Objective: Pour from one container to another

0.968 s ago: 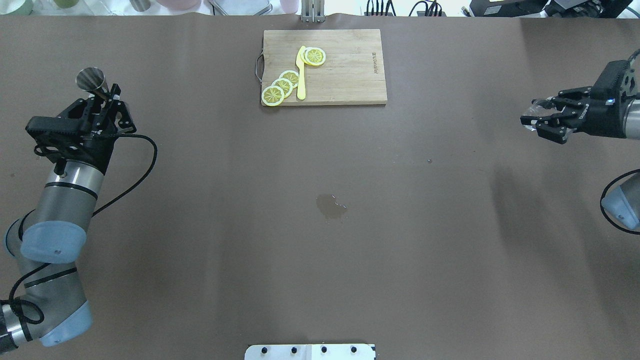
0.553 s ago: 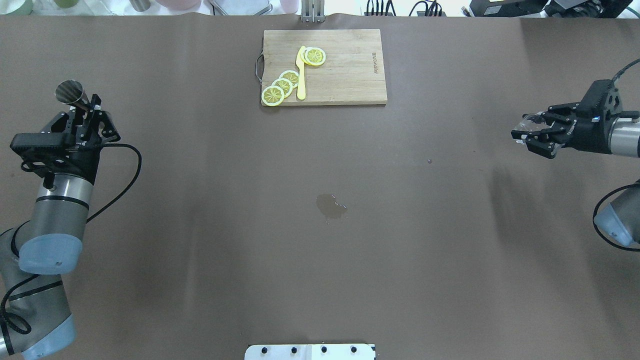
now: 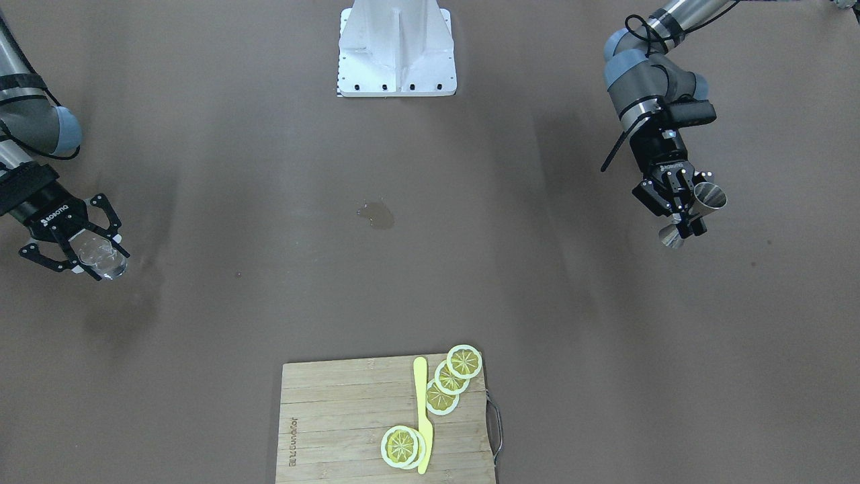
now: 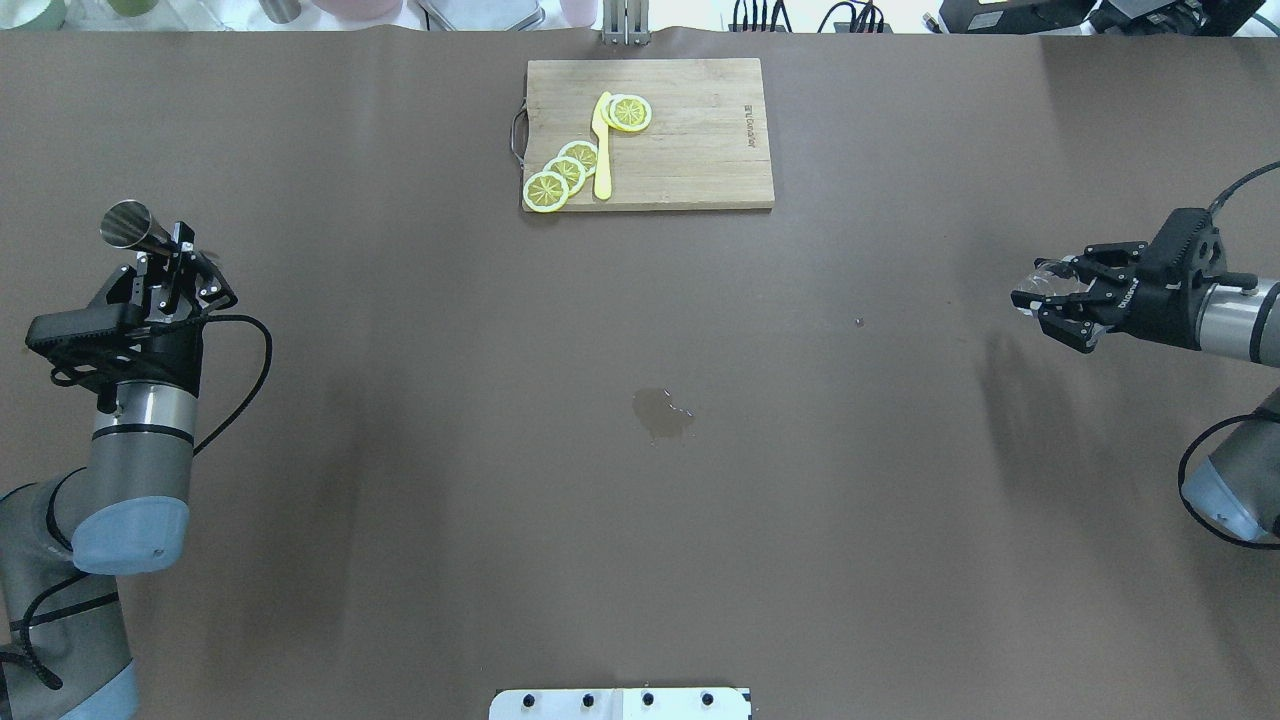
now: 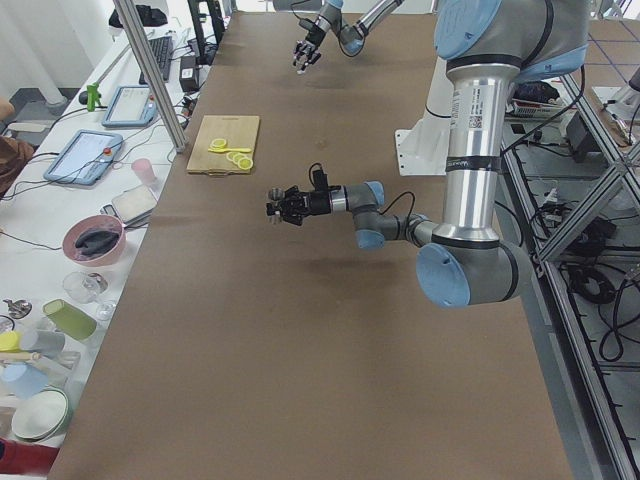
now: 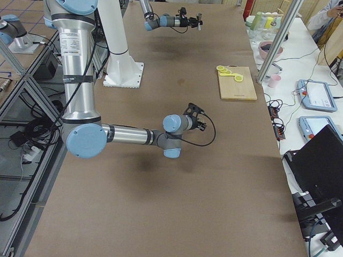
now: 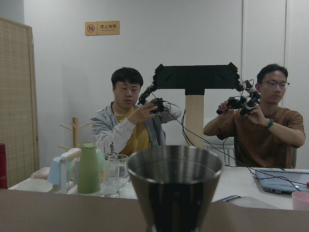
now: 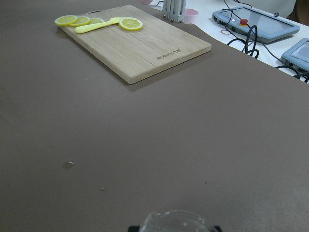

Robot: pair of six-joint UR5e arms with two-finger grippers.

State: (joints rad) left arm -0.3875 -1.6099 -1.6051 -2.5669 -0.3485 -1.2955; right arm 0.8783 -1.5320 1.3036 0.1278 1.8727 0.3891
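Left jaws clenched on jigger point(image 3: 709, 197), upright, at tabletop's left end; right jaws grasping glass point(image 3: 101, 259) at right end, well apart. Bring together; tip glass slowly over jigger mouth.

The jigger point(image 7: 175, 188) was polished steel, mirror-bright, with dark reflections on its wall. The drinking glass point(image 3: 101, 255) was clear, colourless and glinting. The left gripper point(image 3: 684, 216) and right gripper point(image 4: 1042, 290) were matt black, and the arms point(image 4: 140, 455) behind them were satin grey metal with pale blue plastic caps. The table cover point(image 4: 400, 520) was matt brown, smooth and faintly creased, with one glossy wet patch point(image 4: 662, 413). The cutting board point(image 4: 690, 130) was pale grained wood with a metal wire handle. The knife point(image 4: 602, 150) looked like yellow plastic.
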